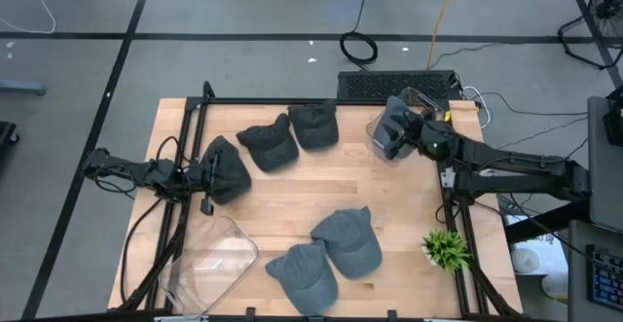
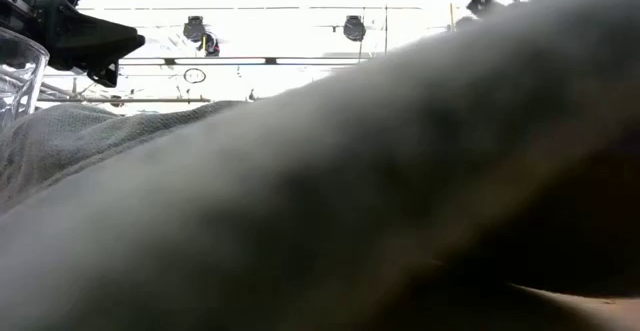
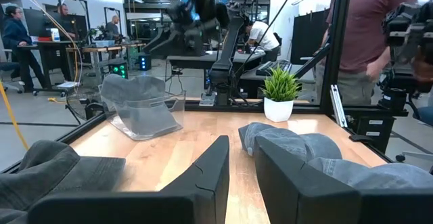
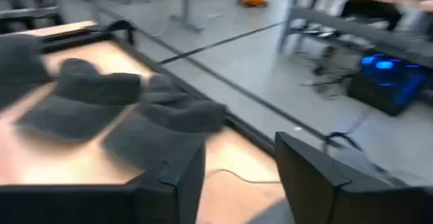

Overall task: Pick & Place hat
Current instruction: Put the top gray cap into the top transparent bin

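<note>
Several hats lie on the wooden table: three dark ones and two grey ones. Another grey hat sits inside a clear bin at the far right. My right gripper hovers over that bin, open, with nothing between its fingers. My left gripper is held level at the table's left, open, over the leftmost dark hat. The low view is almost filled by a grey hat close to the lens. I cannot tell whether the leftmost dark hat and my left gripper's fingers touch. Nothing is between the fingers.
A second clear bin stands at the near left corner. A small potted plant is at the near right edge. A black frame rims the table. Bare wood shows in the middle. People stand beyond the table.
</note>
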